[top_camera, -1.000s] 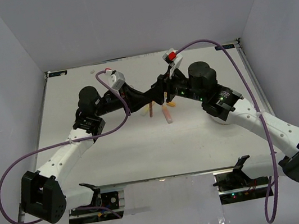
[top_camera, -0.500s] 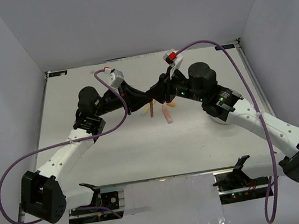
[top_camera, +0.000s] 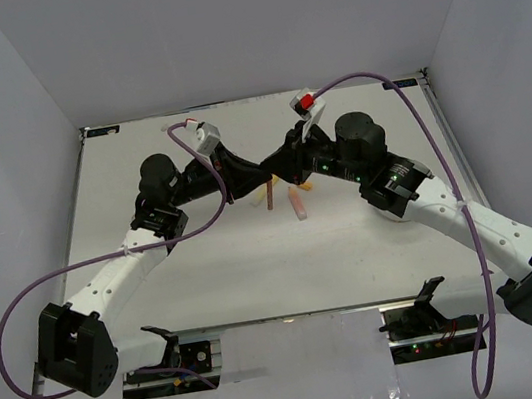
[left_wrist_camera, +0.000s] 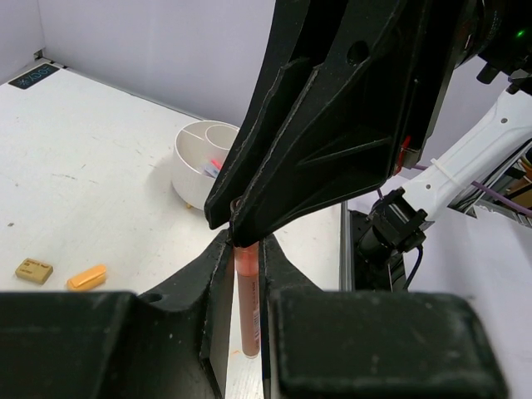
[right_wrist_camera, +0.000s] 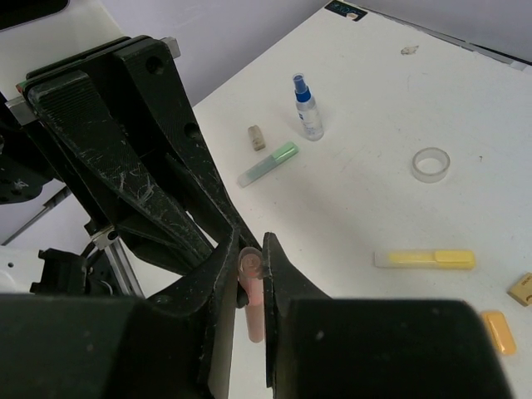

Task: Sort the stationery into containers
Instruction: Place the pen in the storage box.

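White table (left_wrist_camera: 83, 183) is showing scuffs and dark specks. Pale grey walls (top_camera: 238, 22) are enclosing three sides. Black label (left_wrist_camera: 35, 75) is sitting at a far corner.

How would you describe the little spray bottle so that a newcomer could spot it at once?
Start from the white table, seen from the right wrist. Past the green marker and a small tan eraser is the spray bottle. It alone is a clear bottle with a blue top.

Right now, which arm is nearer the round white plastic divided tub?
Right. The right arm crosses above the white tub, partly hiding it from above. The left arm comes from the opposite side and ends well short of the tub.
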`<state>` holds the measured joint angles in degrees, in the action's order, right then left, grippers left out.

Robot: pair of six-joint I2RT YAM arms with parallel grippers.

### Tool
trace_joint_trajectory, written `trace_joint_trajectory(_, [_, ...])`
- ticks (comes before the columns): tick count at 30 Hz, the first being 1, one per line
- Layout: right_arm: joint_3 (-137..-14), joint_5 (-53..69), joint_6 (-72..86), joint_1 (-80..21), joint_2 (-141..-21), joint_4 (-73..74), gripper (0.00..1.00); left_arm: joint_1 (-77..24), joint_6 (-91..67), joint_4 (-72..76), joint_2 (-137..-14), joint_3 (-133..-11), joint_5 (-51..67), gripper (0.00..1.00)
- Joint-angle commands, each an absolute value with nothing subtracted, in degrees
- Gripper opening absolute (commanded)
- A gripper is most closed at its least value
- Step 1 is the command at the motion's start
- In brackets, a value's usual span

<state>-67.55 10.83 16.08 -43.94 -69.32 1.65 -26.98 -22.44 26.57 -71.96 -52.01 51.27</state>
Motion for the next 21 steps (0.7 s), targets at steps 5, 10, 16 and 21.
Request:
trace_joint_trajectory(5, [-66.18,7.21,13.89,-43.77,-66.80,0.70,0.08,-26.98,-23.11,25.75,-72.07,-52.21,51.86,0.26])
trace_joint_trajectory(10, [-65.48,3.70,12.57,-43.68,-66.36,0.70,0.08,-26.98,-23.11,23.65,-72.16,-51.77,51.59,0.51])
trace_joint_trajectory(16, [-64.51,0.54,10.46,-43.59,-66.27,0.70,0.08,-26.98,-22.59,20.75,-72.07,-51.15,49.84,0.75])
trace_joint_trajectory(21, [-62.15,-6.74,7.04,-42.81,-64.69,0.79,0.08,-26.89,-21.10,15.04,-70.93,-50.54,42.29,0.91])
